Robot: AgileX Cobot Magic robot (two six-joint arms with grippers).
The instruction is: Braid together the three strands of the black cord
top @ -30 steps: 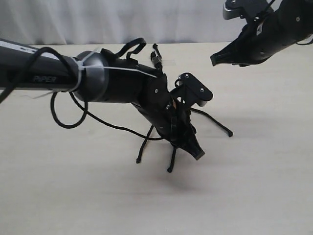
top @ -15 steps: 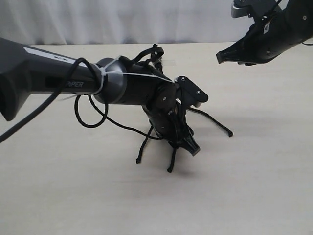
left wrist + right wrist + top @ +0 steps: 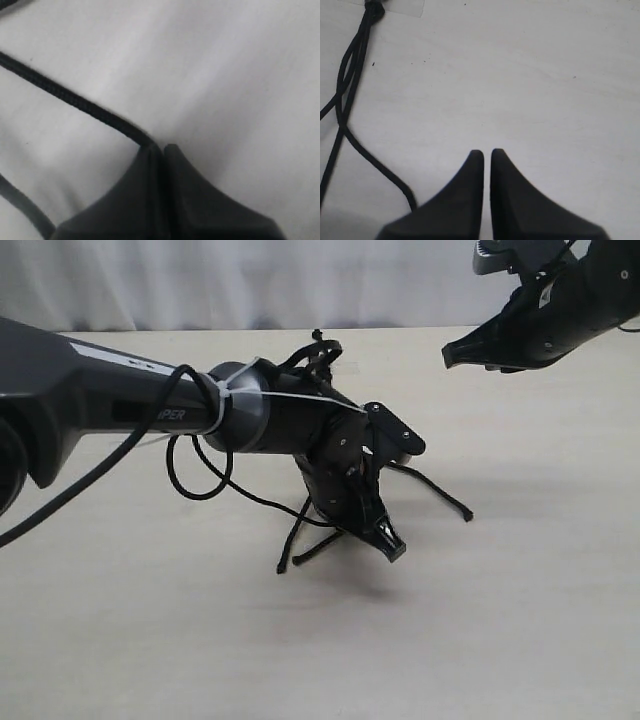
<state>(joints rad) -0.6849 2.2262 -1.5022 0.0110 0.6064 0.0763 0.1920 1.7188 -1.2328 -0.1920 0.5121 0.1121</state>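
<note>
The left fingers (image 3: 135, 195) are squeezing one strand (image 3: 75, 101) of the black cord (image 3: 373, 11), holding it only at their very tips. That strand may be slipping out once the arm is pulling it across, because so little of it is sitting in the pinch. It could also be dragging the others into a tangle. The three strands (image 3: 440, 494) are lying spread on the desk (image 3: 520, 620), under and beside these fingers. The right fingers (image 3: 465, 200) are pressing together on nothing, hanging high, well apart from the strands.
</note>
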